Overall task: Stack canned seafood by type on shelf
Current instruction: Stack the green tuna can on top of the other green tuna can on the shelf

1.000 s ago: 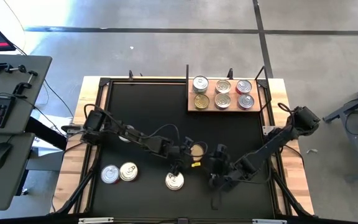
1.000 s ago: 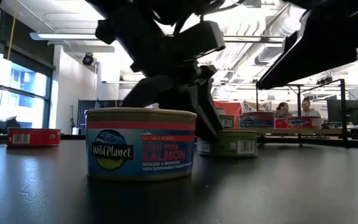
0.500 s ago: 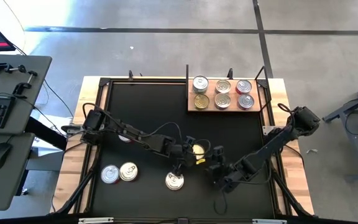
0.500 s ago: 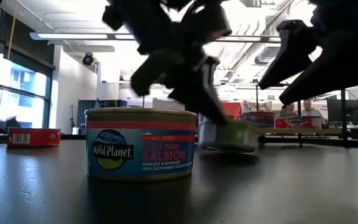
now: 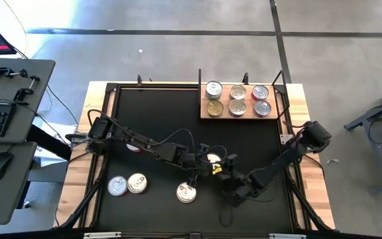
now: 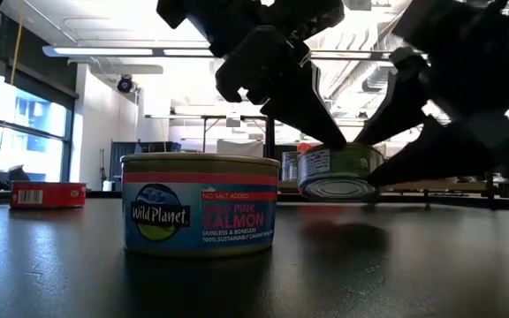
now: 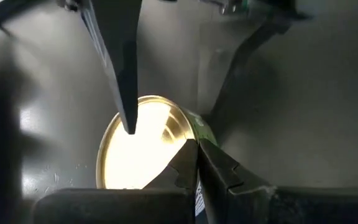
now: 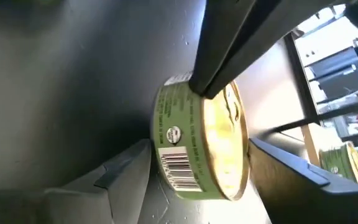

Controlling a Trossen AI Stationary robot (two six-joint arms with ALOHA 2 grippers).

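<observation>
**Green-sided tin held off the mat between two grippers**

Tins sit in three groups. Six tins (image 5: 237,100) rest on the wooden shelf (image 5: 204,113) at the far right corner of the black mat (image 5: 257,139), in two rows of three: a silver lid over a gold one at the shelf's left end, two pale lids in the middle, two red-rimmed ones at the right end. Two silver-lidded tins (image 5: 127,184) lie touching near the mat's near left corner, and a Wild Planet salmon tin (image 5: 186,193) (image 6: 200,204) stands alone near the middle of the near edge. A red-sided tin (image 6: 47,194) shows far off to the left in the low view.

The left gripper (image 5: 204,161) (image 6: 321,124) is clamped on a gold-lidded, green-sided tin (image 5: 212,161) (image 6: 338,171) (image 7: 143,144) (image 8: 201,146) near the mat's centre; one finger (image 7: 122,68) presses across the lid while the other (image 7: 194,165) bears on the rim. In the low view this tin hangs tilted above the mat, clear of its surface.

The right gripper (image 5: 229,178) (image 8: 197,171) stands just beside the same tin, its fingers (image 8: 126,168) spread wide on either side of the tin. Whether they touch it cannot be told.
</observation>
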